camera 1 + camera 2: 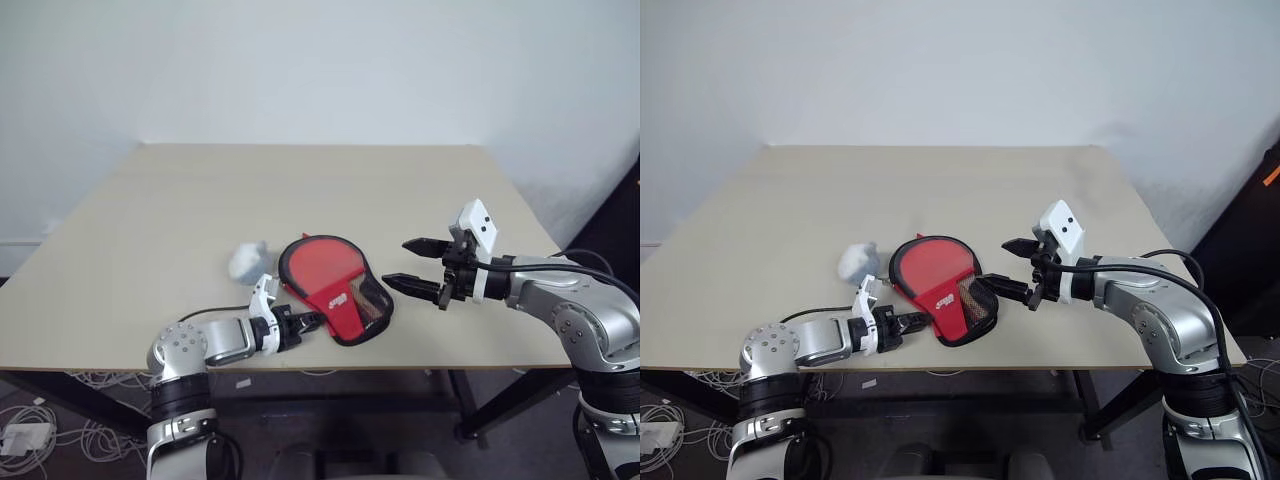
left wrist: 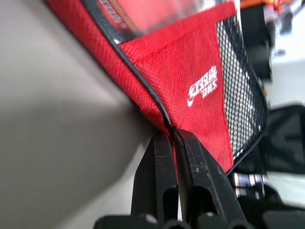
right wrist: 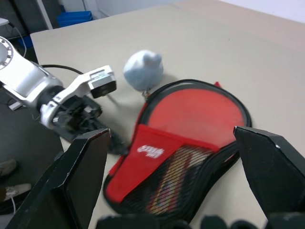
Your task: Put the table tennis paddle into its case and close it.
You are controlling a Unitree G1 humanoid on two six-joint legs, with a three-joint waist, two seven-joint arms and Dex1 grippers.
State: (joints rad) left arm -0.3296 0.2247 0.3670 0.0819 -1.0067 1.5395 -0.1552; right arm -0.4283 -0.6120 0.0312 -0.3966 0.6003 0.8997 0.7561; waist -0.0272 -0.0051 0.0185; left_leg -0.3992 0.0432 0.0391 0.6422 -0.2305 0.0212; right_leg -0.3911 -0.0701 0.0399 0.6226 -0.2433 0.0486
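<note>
left gripper (image 2: 175, 143) pinching case (image 1: 335, 285) edge

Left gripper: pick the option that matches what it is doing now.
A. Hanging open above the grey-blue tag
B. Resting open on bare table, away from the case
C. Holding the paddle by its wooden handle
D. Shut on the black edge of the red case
D: the left gripper has its fingers pinched together on the black rim of the case, at the narrow end near the white logo.
</note>
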